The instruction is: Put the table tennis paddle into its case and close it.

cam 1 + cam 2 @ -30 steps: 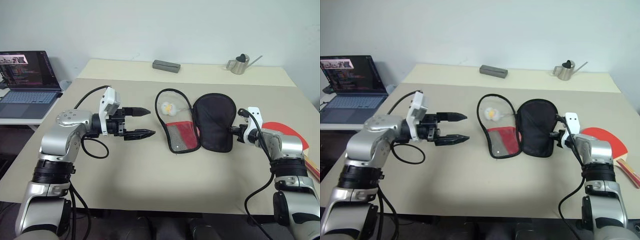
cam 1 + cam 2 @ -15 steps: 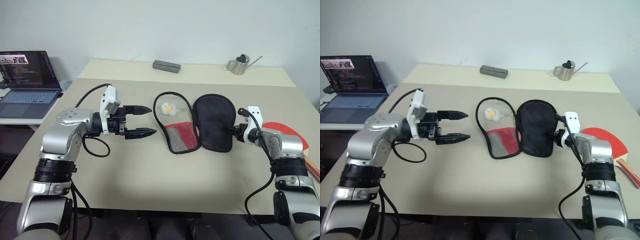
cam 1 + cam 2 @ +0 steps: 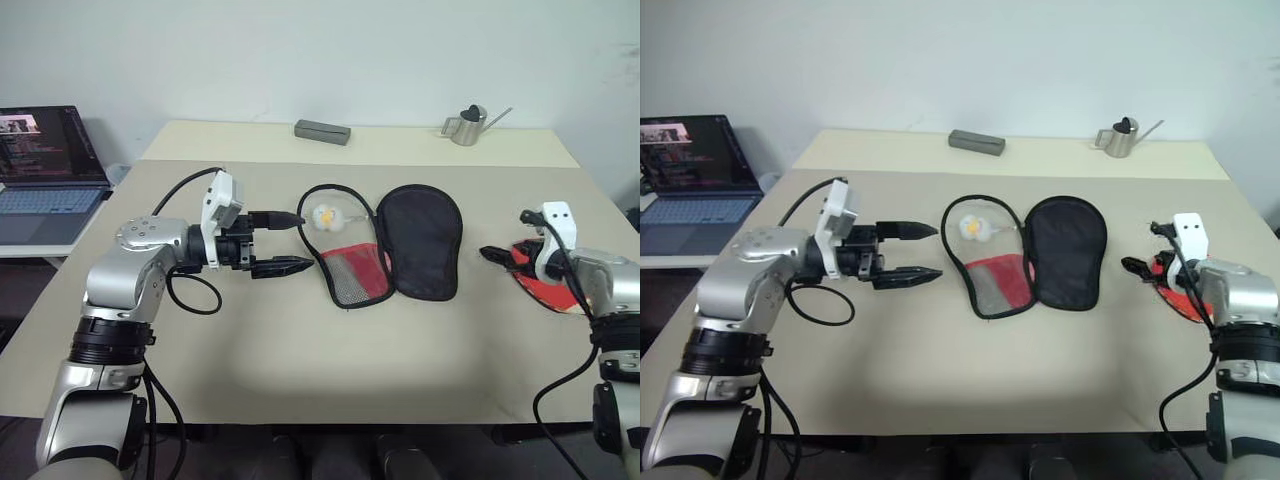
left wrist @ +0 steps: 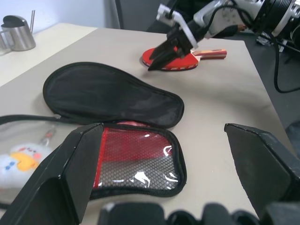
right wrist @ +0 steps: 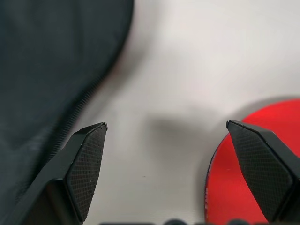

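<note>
Case (image 3: 395,255) lies unzipped on surface (image 3: 300,340); both pincers gape empty: left (image 3: 283,243) beside it, right (image 3: 1136,265) over paddle (image 3: 1175,297).

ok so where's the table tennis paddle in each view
Left eye view: table tennis paddle at the right edge, partly behind the right gripper.
Right eye view: same spot, right side.
Left wrist view: far across the table, red face with its wooden handle.
Right wrist view: a red arc in the lower right corner.
Shared landmark: the case, lying open with its black lining up.
</note>
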You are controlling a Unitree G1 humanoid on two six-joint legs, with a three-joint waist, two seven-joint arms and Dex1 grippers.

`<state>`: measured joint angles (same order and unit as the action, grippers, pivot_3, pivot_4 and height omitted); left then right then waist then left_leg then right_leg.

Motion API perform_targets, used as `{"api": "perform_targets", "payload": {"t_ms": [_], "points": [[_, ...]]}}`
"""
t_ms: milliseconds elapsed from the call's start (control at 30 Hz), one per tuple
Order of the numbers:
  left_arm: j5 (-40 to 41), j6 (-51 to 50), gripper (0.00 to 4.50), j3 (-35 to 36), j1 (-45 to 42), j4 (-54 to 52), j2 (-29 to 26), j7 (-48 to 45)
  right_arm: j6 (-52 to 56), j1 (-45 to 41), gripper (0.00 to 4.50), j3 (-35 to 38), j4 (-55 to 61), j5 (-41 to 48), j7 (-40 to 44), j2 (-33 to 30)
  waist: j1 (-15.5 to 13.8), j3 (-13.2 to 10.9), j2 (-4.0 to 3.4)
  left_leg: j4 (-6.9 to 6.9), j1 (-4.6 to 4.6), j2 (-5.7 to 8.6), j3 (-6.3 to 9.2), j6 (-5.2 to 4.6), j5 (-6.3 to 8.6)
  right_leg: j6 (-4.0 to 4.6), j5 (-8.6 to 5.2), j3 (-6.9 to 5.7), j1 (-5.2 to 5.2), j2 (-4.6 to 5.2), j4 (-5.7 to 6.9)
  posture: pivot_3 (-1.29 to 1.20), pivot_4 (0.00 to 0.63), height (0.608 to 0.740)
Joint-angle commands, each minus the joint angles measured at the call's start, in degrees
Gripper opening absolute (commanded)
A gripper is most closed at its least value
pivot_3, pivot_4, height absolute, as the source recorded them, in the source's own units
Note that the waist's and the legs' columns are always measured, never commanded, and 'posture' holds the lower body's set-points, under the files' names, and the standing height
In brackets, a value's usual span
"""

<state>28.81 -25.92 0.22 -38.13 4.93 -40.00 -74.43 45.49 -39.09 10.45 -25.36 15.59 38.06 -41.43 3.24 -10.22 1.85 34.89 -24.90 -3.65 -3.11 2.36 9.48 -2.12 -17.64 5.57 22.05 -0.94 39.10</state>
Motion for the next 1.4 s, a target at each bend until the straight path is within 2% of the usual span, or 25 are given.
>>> {"api": "perform_targets", "payload": {"t_ms": [33, 400, 600, 767, 1033, 1400], "points": [[0.49, 0.26, 4.5, -0.06, -1.71, -1.66, 0.43, -0.25, -0.68, 0.2, 4.48, 3.67, 3.71, 3.68, 4.07, -2.54, 0.01, 0.0, 0.0, 0.0, 0.0, 0.0, 0.0, 0.0, 0.0, 0.0, 0.0, 0.0, 0.0, 0.0, 0.0, 0.0, 0.15, 0.74], [-0.26, 0.41, 4.5, -1.01, -5.32, -2.99, 4.51, 4.01, -8.91, 7.87, 4.48, 1.93, 1.14, 2.35, 17.72, -14.57, -0.36, 0.0, 0.0, 0.05, 0.0, 0.04, 0.0, 0.0, 0.0, -0.02, 0.0, -0.01, -0.03, 0.02, -0.02, 0.0, 0.15, 0.74], [2.63, -2.67, 4.5, -0.48, -7.37, -7.21, 5.77, 6.06, -13.16, 11.08, 4.48, 3.1, -3.21, 1.29, 22.0, -18.78, 0.05, 0.0, 0.0, 0.04, 0.01, 0.02, -0.01, 0.0, 0.0, -0.02, 0.0, 0.02, -0.03, 0.01, -0.01, 0.0, 0.15, 0.74], [4.52, -4.44, 4.5, -1.74, -7.43, -10.45, 5.66, 4.32, -15.07, 14.19, 4.48, 2.93, -5.53, 0.98, 25.55, -21.76, 0.01, 0.0, -0.01, 0.06, 0.02, 0.03, 0.0, 0.0, -0.01, -0.03, 0.0, 0.02, -0.06, 0.01, -0.01, 0.0, 0.15, 0.74], [3.7, -4.15, 4.5, -3.76, -8.35, -10.19, 6.65, 2.77, -19.1, 16.09, 4.48, 1.65, -13.14, -1.96, 27.7, -24.61, 0.02, 0.01, -0.02, 0.08, 0.08, 0.05, 0.0, 0.01, -0.01, -0.04, 0.0, 0.01, -0.13, 0.01, -0.03, 0.0, 0.15, 0.74], [3.08, -3.54, 4.5, -4.85, -9.28, -9.43, 7.07, 1.56, -29.16, 10.27, 4.48, -2.21, -31.82, -9.64, 25.09, -24.1, 0.13, 0.03, -0.07, 0.09, 0.13, 0.06, 0.0, 0.01, -0.01, -0.04, 0.0, 0.03, -0.2, 0.01, -0.05, 0.0, 0.15, 0.74]]}}
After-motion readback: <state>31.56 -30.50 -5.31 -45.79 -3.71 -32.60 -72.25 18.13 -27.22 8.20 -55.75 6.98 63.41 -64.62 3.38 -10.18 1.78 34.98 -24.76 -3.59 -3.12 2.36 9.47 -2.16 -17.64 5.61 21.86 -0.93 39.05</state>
